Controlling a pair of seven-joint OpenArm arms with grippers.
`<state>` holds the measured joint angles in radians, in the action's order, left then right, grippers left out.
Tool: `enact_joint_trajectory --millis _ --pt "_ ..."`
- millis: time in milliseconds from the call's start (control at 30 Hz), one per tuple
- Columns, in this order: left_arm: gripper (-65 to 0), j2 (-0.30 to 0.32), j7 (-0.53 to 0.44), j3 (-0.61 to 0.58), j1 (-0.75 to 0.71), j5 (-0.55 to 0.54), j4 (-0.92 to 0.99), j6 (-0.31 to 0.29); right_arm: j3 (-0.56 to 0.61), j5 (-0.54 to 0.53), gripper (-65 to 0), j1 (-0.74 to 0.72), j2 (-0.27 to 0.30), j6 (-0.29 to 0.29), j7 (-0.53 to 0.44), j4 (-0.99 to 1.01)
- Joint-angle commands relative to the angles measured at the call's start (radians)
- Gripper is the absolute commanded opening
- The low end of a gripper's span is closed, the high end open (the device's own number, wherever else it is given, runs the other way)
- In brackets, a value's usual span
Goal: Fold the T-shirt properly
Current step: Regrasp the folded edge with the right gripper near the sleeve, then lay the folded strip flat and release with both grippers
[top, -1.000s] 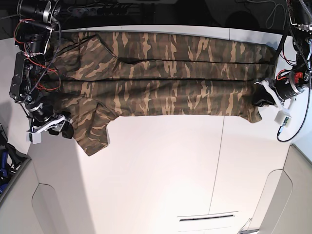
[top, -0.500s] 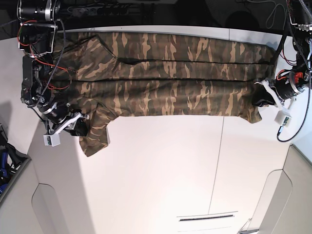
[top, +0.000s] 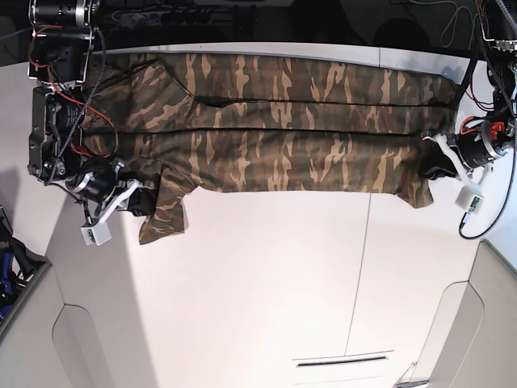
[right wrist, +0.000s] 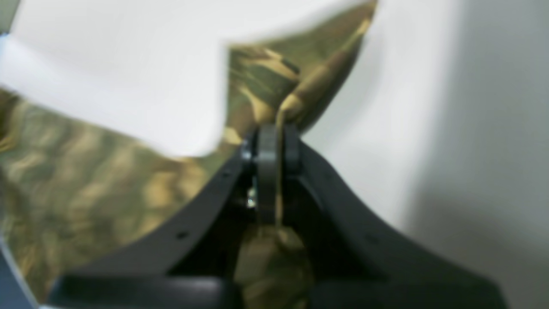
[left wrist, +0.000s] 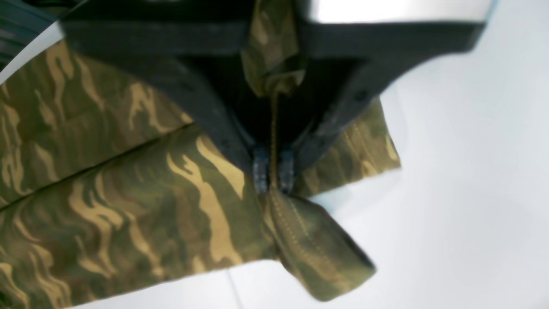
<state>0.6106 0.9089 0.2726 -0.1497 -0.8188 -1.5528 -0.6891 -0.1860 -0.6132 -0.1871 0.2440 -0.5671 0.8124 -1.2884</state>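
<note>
The camouflage T-shirt (top: 275, 121) lies spread lengthwise across the far part of the white table (top: 266, 283), folded in long bands. My left gripper (top: 428, 168), on the base view's right, is shut on the shirt's hem corner; the left wrist view shows the pads (left wrist: 260, 171) pinching a stitched hem (left wrist: 309, 240). My right gripper (top: 147, 200), on the base view's left, is shut on the sleeve edge (top: 166, 218); the right wrist view shows the fingertips (right wrist: 268, 148) clamped on a cloth fold (right wrist: 296, 103). Collar and neck label are hidden.
Cables and dark equipment (top: 161, 12) run along the table's far edge. White panels (top: 485, 323) stand at the near right and near left (top: 48, 339). A blue item (top: 6, 259) lies off the left edge. The table has a seam (top: 359, 275).
My right gripper has moved rightward, toward the shirt body, and closed on the sleeve edge. My left gripper has stayed in place on the hem corner.
</note>
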Motion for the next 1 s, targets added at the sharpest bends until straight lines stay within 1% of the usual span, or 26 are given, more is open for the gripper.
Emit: enact_joint_trajectory --millis 0,100,200,300,367,500,600,733,900,967 --pt "-65.0 0.023 0.009 0.013 0.011 -0.015 -0.036 -0.009 -0.022 -0.04 -65.0 0.007 0.021 -0.006 -0.006 -0.064" --pt "-65.0 0.024 0.084 0.031 0.01 -0.015 -0.085 -0.009 -0.072 -0.08 -65.0 0.089 0.031 -0.007 0.001 -0.206" --pt "-65.0 0.024 0.128 0.061 0.004 -0.016 -0.116 -0.009 -0.132 -0.093 -65.0 0.173 0.031 -0.011 0.019 -0.326" --pt "-65.0 0.024 0.133 0.1 -0.023 -0.027 -0.137 -0.009 -0.195 -0.159 -65.0 0.254 0.031 -0.017 0.066 -0.414" --pt "-65.0 0.024 0.138 0.126 -0.05 -0.039 -0.155 -0.009 -0.24 -0.207 -65.0 0.304 0.031 -0.017 0.072 -0.453" --pt "-65.0 0.024 0.139 0.193 -0.125 -0.04 -0.216 -0.009 -0.335 -0.285 -65.0 0.388 0.03 -0.026 0.095 -0.496" --pt "-65.0 0.024 0.139 0.228 -0.185 -0.077 -0.249 -0.009 -0.385 -0.327 -65.0 0.447 0.03 -0.033 0.113 -0.505" --pt "-65.0 0.023 0.139 0.231 -0.223 -0.098 -0.257 -0.009 -0.415 -0.338 -65.0 0.504 0.03 -0.033 0.113 -0.505" --pt "-65.0 0.021 0.14 0.231 -0.257 -0.097 -0.257 -0.009 -0.417 -0.336 -65.0 0.568 0.03 -0.035 0.112 -0.505" --pt "-65.0 0.021 0.14 0.231 -0.276 -0.097 -0.257 -0.009 -0.417 -0.289 -65.0 0.592 0.022 -0.03 0.106 -0.505"
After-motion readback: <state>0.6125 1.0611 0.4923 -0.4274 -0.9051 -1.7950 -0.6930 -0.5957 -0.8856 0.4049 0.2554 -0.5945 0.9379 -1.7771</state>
